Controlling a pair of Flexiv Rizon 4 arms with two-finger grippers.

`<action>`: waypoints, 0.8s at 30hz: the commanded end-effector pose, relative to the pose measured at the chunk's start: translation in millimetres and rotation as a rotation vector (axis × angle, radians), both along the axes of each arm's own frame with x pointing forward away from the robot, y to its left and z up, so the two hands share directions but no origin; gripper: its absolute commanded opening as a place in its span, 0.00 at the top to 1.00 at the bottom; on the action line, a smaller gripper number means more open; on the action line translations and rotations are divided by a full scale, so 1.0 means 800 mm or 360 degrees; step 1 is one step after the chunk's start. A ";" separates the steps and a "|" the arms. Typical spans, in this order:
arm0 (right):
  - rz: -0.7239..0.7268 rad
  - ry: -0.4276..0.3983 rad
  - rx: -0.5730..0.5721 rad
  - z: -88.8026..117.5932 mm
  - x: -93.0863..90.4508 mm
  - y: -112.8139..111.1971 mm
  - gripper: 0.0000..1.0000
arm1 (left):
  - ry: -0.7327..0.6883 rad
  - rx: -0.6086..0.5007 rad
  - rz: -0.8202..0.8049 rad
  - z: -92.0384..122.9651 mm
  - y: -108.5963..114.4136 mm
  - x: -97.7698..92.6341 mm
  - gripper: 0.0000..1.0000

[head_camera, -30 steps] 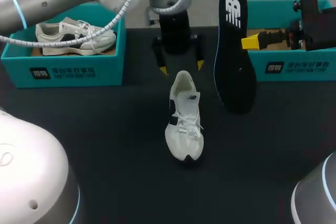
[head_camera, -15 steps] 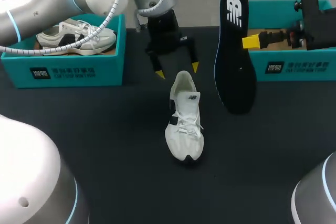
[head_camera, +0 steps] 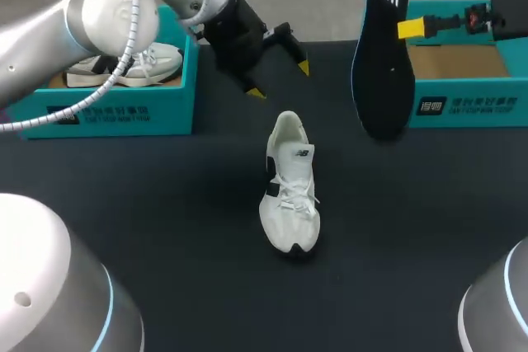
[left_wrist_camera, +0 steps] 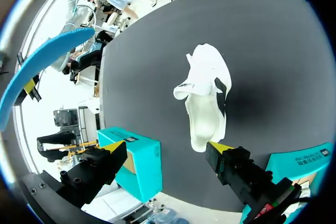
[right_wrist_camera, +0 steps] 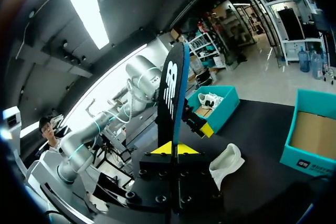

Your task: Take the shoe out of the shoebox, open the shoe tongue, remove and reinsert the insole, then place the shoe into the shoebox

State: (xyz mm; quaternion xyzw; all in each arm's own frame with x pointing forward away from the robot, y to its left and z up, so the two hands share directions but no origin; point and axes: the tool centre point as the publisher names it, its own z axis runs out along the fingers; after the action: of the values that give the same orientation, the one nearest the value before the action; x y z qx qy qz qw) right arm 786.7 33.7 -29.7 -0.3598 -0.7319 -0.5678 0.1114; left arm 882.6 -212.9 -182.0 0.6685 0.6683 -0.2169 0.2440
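Lengthwise, shoe [head_camera: 289,183], toe toward me.

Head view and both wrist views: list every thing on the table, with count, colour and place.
Loose shoe: 1, white with a dark side patch, middle of the table, toe toward the robot.
Boxed shoe: 1, white and dark, inside the left shoebox.
Left shoebox: 1, teal, far left of the table.
Right shoebox: 1, teal, far right, brown floor showing.
Insole: 1, black, held upright in front of the right shoebox.
Table: 1, black.
Left end effector: 1, black with yellow tips, open, above the table beyond the loose shoe's heel.
Right end effector: 1, black with yellow tips, shut on the insole.
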 end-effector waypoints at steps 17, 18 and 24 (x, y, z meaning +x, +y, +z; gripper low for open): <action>0.0185 0.0538 -0.0066 -0.007 0.116 0.007 1.00 | -0.0385 -0.0693 0.0171 0.088 0.039 -0.011 0.00; 0.0201 0.0566 -0.0088 -0.008 0.118 0.008 1.00 | -0.0394 -0.0722 0.0168 0.092 0.040 -0.011 0.00; 0.0148 0.0822 -0.0042 -0.024 0.137 0.011 1.00 | -0.0502 -0.0894 0.0128 0.116 0.033 -0.009 0.00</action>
State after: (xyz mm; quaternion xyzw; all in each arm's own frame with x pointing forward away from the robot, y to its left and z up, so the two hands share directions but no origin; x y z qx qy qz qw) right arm 883.1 38.0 -45.4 -0.4685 -0.6839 -0.4875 0.2743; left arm 878.9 -183.8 -86.8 0.5882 0.5954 -0.2477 0.4880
